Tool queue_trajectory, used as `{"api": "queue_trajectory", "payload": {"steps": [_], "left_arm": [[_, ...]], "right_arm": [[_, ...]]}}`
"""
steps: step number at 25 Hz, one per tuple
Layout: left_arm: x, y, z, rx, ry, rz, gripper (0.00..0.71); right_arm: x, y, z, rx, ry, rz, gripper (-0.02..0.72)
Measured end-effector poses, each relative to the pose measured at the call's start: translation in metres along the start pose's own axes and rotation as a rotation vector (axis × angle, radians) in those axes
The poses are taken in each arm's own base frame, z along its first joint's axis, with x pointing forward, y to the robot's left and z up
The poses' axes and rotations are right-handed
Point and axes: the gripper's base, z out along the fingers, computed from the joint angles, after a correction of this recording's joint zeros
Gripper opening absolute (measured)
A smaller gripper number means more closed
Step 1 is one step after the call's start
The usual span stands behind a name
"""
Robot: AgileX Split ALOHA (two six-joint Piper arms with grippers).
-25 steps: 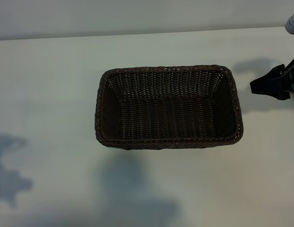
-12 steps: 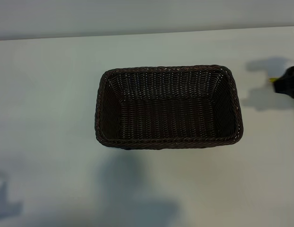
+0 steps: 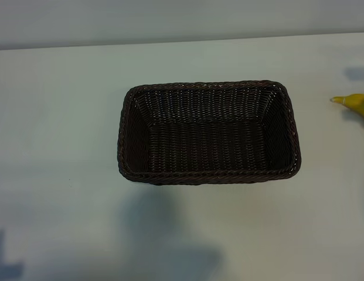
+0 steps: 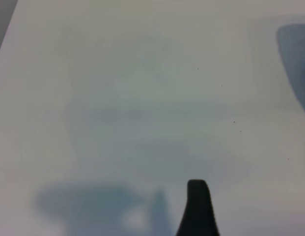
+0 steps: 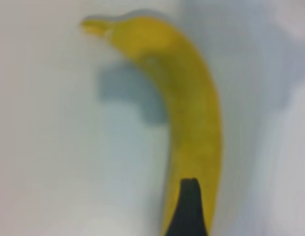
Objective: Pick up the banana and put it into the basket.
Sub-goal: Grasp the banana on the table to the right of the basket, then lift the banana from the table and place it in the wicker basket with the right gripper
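Observation:
The dark brown woven basket (image 3: pixel 208 133) stands empty in the middle of the white table. The yellow banana (image 3: pixel 355 104) lies on the table to the basket's right, only its stem end inside the exterior view. In the right wrist view the banana (image 5: pixel 186 103) lies along the table, curved, just below one black fingertip (image 5: pixel 189 206) of my right gripper, which is open and holds nothing. Of my left gripper only one black fingertip (image 4: pixel 197 204) shows, over bare table, open with nothing in it. Both arms are outside the exterior view.
The white table (image 3: pixel 64 117) stretches around the basket on all sides. Its far edge meets a pale wall (image 3: pixel 170 20). Faint arm shadows fall at the lower left and at the far right.
My right gripper has drawn off to the right, out of the exterior view, uncovering the banana's stem end. The left arm's shadow at the lower left has shrunk away.

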Motion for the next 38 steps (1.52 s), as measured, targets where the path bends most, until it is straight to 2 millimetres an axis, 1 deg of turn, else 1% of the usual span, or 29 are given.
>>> {"api": "queue_trajectory", "payload": {"steps": [3, 6, 9, 15, 20, 21, 22, 23, 24, 25, 27, 30, 32, 35, 38], "left_arm": [[0.0, 0.0, 0.0, 0.0, 0.0, 0.0, 0.569], [0.0, 0.0, 0.0, 0.0, 0.0, 0.0, 0.569], [0.0, 0.0, 0.0, 0.0, 0.0, 0.0, 0.569], [0.0, 0.0, 0.0, 0.0, 0.0, 0.0, 0.569], [0.0, 0.0, 0.0, 0.0, 0.0, 0.0, 0.569], [0.0, 0.0, 0.0, 0.0, 0.0, 0.0, 0.569], [0.0, 0.0, 0.0, 0.0, 0.0, 0.0, 0.569], [0.0, 0.0, 0.0, 0.0, 0.0, 0.0, 0.569], [0.0, 0.0, 0.0, 0.0, 0.0, 0.0, 0.569], [0.0, 0.0, 0.0, 0.0, 0.0, 0.0, 0.569], [0.0, 0.0, 0.0, 0.0, 0.0, 0.0, 0.569], [0.0, 0.0, 0.0, 0.0, 0.0, 0.0, 0.569], [0.0, 0.0, 0.0, 0.0, 0.0, 0.0, 0.569], [0.0, 0.0, 0.0, 0.0, 0.0, 0.0, 0.569], [0.0, 0.0, 0.0, 0.0, 0.0, 0.0, 0.569]], "right_arm": [[-0.014, -0.006, 0.014, -0.012, 0.038, -0.005, 0.606], [-0.021, -0.003, 0.03, -0.061, 0.093, -0.047, 0.606], [-0.024, 0.001, 0.047, -0.105, 0.13, -0.058, 0.606], [-0.017, 0.003, 0.076, -0.124, 0.196, -0.069, 0.605], [-0.011, 0.005, 0.092, -0.134, 0.239, -0.065, 0.602], [-0.011, 0.005, 0.093, -0.135, 0.242, -0.063, 0.586], [-0.011, 0.005, 0.093, -0.136, 0.242, -0.065, 0.554], [-0.011, 0.005, 0.093, -0.136, 0.241, -0.068, 0.51], [-0.011, 0.005, 0.093, -0.136, 0.241, -0.068, 0.439], [-0.011, 0.005, 0.093, -0.136, 0.241, -0.067, 0.417], [-0.011, 0.005, 0.093, -0.137, 0.243, -0.067, 0.418], [-0.013, 0.005, 0.088, -0.147, 0.274, -0.069, 0.418], [-0.022, 0.004, 0.073, -0.154, 0.284, -0.07, 0.418], [-0.05, -0.001, 0.033, -0.15, 0.223, -0.077, 0.418], [-0.072, 0.004, -0.002, -0.153, 0.164, -0.106, 0.416]]}}
